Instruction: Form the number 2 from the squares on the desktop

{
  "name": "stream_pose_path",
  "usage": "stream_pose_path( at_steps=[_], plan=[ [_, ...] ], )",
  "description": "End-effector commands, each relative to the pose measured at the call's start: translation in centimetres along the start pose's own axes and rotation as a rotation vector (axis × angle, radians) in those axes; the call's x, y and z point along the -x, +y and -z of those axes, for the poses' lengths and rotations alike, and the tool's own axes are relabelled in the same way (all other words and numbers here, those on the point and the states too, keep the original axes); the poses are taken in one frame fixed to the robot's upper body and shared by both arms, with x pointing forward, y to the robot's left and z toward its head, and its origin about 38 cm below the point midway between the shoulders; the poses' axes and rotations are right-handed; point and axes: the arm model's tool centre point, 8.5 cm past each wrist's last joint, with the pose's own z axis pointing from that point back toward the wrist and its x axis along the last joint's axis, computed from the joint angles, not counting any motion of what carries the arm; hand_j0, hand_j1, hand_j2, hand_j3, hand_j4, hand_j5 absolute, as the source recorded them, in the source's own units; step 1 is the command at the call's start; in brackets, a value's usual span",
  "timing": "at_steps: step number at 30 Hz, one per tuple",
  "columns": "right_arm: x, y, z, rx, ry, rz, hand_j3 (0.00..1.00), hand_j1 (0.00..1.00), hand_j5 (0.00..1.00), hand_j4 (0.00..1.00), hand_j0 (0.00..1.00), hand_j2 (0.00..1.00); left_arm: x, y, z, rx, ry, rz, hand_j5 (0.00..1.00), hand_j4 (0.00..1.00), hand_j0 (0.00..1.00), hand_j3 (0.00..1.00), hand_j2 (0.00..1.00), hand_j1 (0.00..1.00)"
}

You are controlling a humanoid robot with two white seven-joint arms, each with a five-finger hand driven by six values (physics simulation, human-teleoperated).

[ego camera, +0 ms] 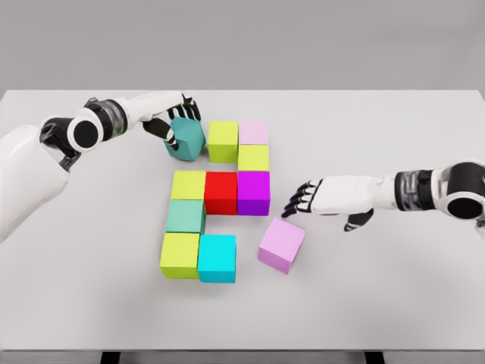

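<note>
Coloured cubes lie on the white table (91, 303). Top row: a lime cube (223, 141) and a pale pink cube (253, 133), with a yellow-green cube (253, 158) below the pink one. Middle row: yellow-green (188, 185), red (220, 192), purple (253, 192). Below on the left sit a sea-green cube (186, 217), a lime cube (179, 255) and a cyan cube (217, 258). My left hand (173, 120) is shut on a tilted teal cube (186, 139) just left of the top lime cube. My right hand (301, 199) hovers open above a loose, skewed pink cube (281, 246).
The table's front edge runs along the bottom of the view, with dark legs showing beneath it. A grey wall stands behind the table.
</note>
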Motion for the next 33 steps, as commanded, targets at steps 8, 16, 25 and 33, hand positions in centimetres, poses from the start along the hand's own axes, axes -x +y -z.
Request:
stream_pose_path(
  at_steps=[8, 16, 25, 33],
  plan=[
    [-0.6, 0.2, 0.8, -0.010, -0.024, -0.009, 1.00, 1.00, 1.00, 1.00, 1.00, 1.00, -0.3, -0.2, 0.3, 0.000, 0.002, -0.009, 0.53, 0.53, 0.53, 0.53, 0.53, 0.53],
    [-1.6, -0.4, 0.9, 0.000, -0.053, -0.037, 1.00, 1.00, 1.00, 1.00, 1.00, 1.00, -0.2, -0.2, 0.3, -0.003, 0.006, -0.009, 0.79, 0.79, 0.79, 0.79, 0.79, 0.79],
    [-2.4, -0.5, 1.2, 0.001, -0.080, -0.054, 1.00, 1.00, 1.00, 1.00, 1.00, 1.00, 0.1, -0.1, 0.1, -0.003, 0.010, -0.011, 0.84, 0.84, 0.84, 0.84, 0.84, 0.84],
    [-2.8, -0.3, 1.5, -0.006, -0.094, -0.055, 1.00, 1.00, 1.00, 1.00, 1.00, 1.00, 4.2, 2.1, -4.0, -0.016, 0.061, -0.058, 1.00, 1.00, 1.00, 1.00, 1.00, 1.00]
  ],
)
